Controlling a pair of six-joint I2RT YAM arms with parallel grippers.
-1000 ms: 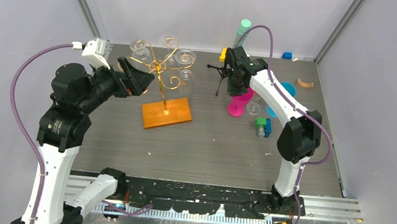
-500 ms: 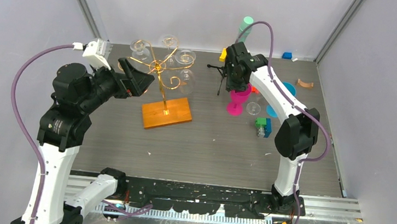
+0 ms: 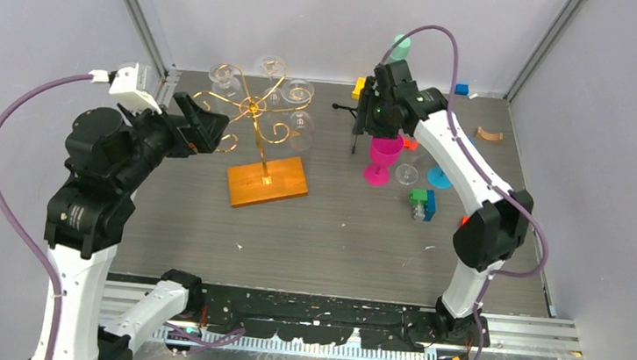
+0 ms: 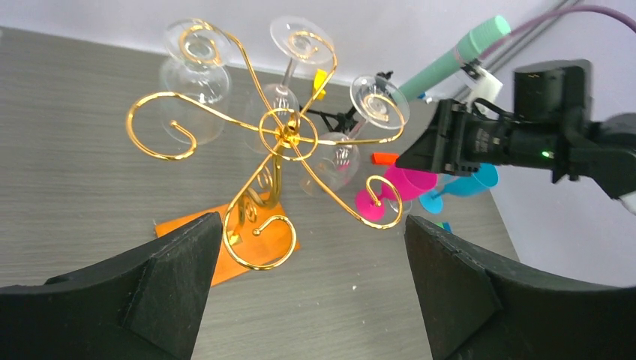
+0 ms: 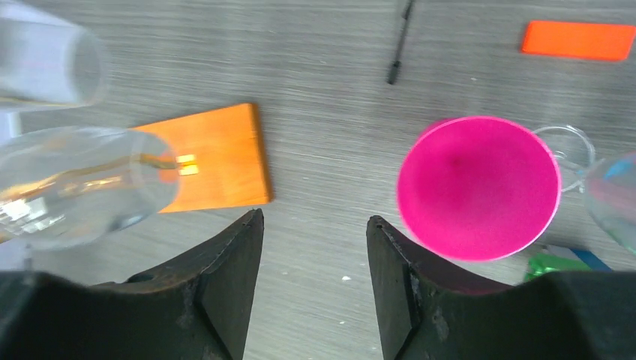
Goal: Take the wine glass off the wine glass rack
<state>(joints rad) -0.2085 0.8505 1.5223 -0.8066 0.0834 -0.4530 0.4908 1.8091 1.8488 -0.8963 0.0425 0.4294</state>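
The wine glass rack [image 3: 261,130] is a thin gold stand with scroll arms on an orange-brown wooden base [image 3: 268,181]. Several clear wine glasses [image 3: 297,92] hang upside down from its arms [image 4: 289,135]. A pink wine glass [image 3: 386,149] stands upright on the table to the rack's right, free of any grip. My right gripper [image 3: 377,122] hovers open just above and left of the pink wine glass [image 5: 478,184], nothing between its fingers. My left gripper [image 3: 211,124] is wide open and empty at the rack's left side, level with the scroll arms.
A black tripod [image 3: 357,120] stands behind the pink glass. A small clear glass [image 3: 406,173], a blue wine glass, green and blue blocks [image 3: 422,203] and an orange block [image 5: 577,39] lie to its right.
My right gripper opened and let go of the pink glass, which went from tilted to standing upright, and the gripper rose above it. My left arm drew back slightly to the left.
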